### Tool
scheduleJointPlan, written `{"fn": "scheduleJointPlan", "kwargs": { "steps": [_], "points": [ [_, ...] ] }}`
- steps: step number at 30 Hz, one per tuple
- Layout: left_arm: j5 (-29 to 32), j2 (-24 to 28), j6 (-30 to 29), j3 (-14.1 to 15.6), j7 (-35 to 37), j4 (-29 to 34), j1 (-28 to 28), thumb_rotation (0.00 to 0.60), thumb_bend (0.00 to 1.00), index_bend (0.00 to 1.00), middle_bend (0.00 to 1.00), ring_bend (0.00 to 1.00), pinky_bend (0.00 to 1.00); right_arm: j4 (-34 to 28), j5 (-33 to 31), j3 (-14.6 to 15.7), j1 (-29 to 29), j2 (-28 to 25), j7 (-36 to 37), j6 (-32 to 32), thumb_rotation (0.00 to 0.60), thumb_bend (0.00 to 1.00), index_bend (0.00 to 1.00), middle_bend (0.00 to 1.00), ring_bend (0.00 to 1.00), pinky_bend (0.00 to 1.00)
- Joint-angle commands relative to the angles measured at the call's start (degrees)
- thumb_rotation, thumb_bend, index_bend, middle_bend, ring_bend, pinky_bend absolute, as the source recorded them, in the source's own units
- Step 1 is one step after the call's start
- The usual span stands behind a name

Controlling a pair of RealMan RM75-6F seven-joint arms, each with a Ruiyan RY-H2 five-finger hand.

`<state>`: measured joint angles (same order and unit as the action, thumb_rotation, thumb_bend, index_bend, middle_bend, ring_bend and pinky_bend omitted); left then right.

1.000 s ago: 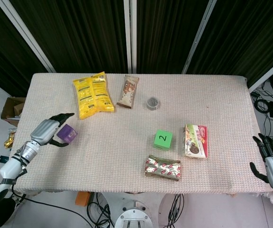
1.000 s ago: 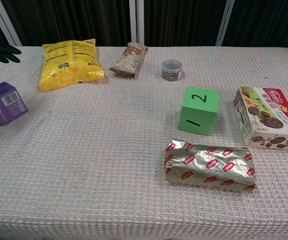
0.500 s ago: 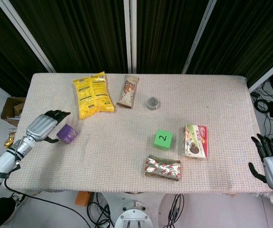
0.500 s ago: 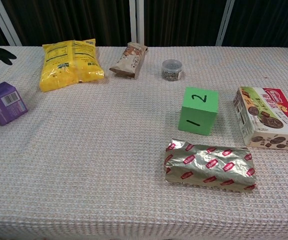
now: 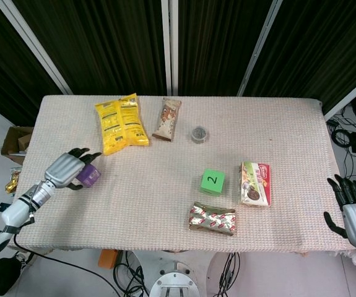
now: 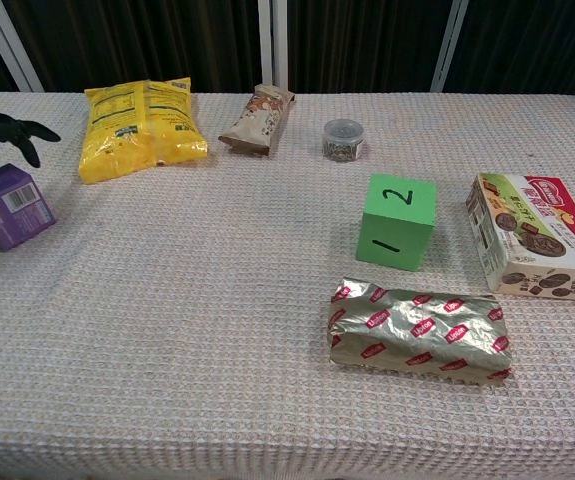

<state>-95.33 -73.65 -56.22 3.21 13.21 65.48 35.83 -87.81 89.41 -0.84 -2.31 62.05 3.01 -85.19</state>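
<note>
A small purple box [image 5: 90, 176] [image 6: 9, 206] stands near the table's left edge. My left hand [image 5: 66, 169] is right beside it on its left. The fingers [image 6: 9, 129] are spread and reach along the box's far side without closing on it. Whether any finger touches the box I cannot tell. My right hand [image 5: 353, 215] hangs off the table's right edge with its fingers apart, holding nothing; the chest view does not show it.
On the table [image 5: 165, 204] lie a yellow snack bag [image 5: 121, 122], a brown bar wrapper [image 5: 167, 119], a small round tin [image 5: 199, 133], a green numbered cube [image 5: 212, 181], a cookie box [image 5: 255, 184] and a foil packet [image 5: 213, 219].
The left hand drew back to the left half a second ago and has now come right again, its fingers behind the purple box. The box and right hand have not moved.
</note>
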Motion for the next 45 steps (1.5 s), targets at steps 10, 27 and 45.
{"fn": "scheduleJointPlan", "kwargs": {
  "steps": [10,27,45],
  "points": [
    [1.3,0.6,0.4,0.5,-0.1,0.4,0.3,0.600,0.14,0.00,0.30,0.09,0.19,-0.2,-0.1,0.1,-0.5,0.4,-0.6,1.0,0.600,0.29,0.00,0.00,0.00,0.00],
    [1.8,-0.8,-0.7,0.6,4.5,-0.5,0.7,0.600,0.22,0.05,0.49,0.12,0.19,-0.5,-0.9,0.2,-0.4,0.2,-1.0,1.4,0.600,0.29,0.00,0.00,0.00,0.00],
    [18.0,5.3,-2.4,-3.6,-58.0,24.3,-2.9,0.600,0.27,0.16,0.71,0.29,0.20,0.9,-1.0,0.2,-0.3,0.9,-0.3,1.4,0.600,0.29,0.00,0.00,0.00,0.00]
  ]
}}
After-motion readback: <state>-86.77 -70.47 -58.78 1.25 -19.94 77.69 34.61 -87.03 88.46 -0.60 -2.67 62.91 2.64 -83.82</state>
